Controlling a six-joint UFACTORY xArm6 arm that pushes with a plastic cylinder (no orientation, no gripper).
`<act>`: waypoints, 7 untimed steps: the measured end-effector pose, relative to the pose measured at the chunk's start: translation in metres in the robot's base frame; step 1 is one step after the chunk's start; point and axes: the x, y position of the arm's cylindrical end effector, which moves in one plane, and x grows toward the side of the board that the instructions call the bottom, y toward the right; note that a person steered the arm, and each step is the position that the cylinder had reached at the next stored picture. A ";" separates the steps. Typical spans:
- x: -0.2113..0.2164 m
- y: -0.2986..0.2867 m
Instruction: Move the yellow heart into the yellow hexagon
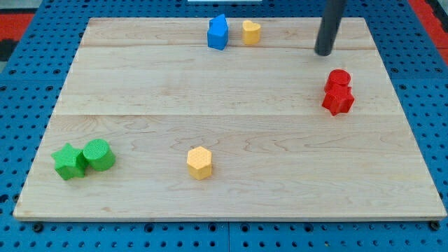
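Observation:
The yellow heart (251, 32) lies near the view's top, a small gap away from the right side of a blue block (218, 32). The yellow hexagon (199, 162) sits low on the board, a little left of centre. My tip (323, 51) is at the upper right, well to the right of the yellow heart and above the red blocks. It touches no block.
Two red blocks stand together at the right: a red cylinder (338, 78) and a red star (339, 101) just below it. A green star (69, 162) and a green cylinder (99, 154) sit together at the lower left. The wooden board (231, 203) lies on a blue pegboard.

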 end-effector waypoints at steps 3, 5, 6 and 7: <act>-0.032 0.041; -0.083 -0.115; -0.046 -0.135; -0.027 -0.172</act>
